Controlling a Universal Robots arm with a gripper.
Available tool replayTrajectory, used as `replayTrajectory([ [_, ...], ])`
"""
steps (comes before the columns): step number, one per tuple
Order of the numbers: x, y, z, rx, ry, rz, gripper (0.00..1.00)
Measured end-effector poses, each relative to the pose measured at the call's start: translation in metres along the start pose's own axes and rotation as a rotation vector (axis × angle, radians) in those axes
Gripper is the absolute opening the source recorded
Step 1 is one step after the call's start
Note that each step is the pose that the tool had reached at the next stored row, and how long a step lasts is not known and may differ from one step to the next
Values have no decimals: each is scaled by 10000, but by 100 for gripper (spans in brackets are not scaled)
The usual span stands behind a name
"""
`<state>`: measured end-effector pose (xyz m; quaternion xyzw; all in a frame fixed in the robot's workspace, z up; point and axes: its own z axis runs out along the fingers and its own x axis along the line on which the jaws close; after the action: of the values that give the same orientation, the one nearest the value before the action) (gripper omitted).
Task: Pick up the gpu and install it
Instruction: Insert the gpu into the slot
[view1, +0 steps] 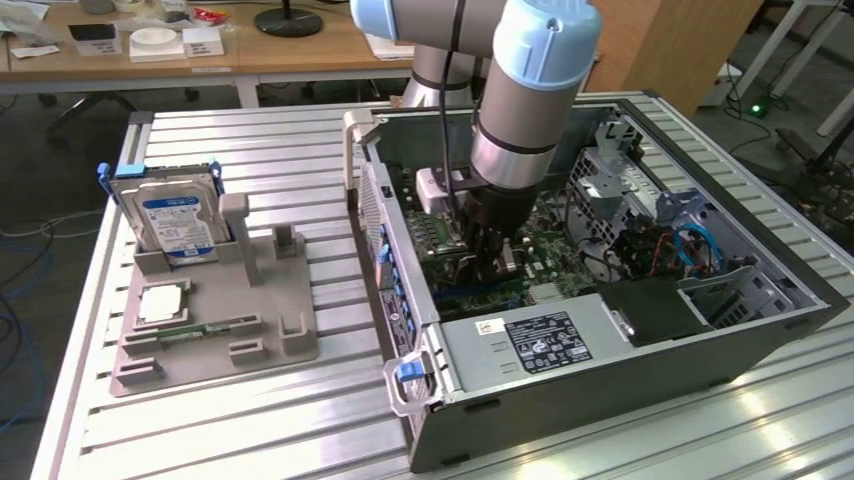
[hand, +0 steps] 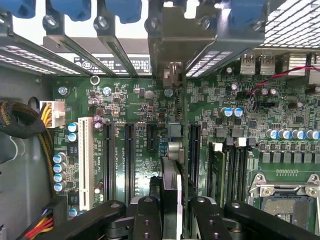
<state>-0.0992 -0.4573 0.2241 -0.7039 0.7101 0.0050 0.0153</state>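
Observation:
In the wrist view my gripper (hand: 172, 220) is shut on the gpu (hand: 170, 182), a thin dark card seen edge-on between the black fingers (hand: 147, 220). The card runs away from the fingers toward its silvery end bracket (hand: 172, 35) at the case's rear slot openings. It hangs over the green motherboard (hand: 145, 105), in line with a black expansion slot (hand: 192, 150). Whether it sits in the slot I cannot tell. In the exterior view the gripper (view1: 483, 258) reaches down inside the open computer case (view1: 400, 300), just above the board.
A grey holder tray (view1: 214, 320) at the exterior view's left carries a silver hard drive with a blue label (view1: 174, 215) and a narrow green memory stick (view1: 207, 328). The power supply (view1: 534, 345) and drive cages (view1: 654, 220) crowd the case. Cable bundles (hand: 20, 125) lie beside the slots.

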Motion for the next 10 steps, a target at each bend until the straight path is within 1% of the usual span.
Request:
replayTrajectory([
  [10, 0, 1, 13, -3, 0, 1, 27],
])
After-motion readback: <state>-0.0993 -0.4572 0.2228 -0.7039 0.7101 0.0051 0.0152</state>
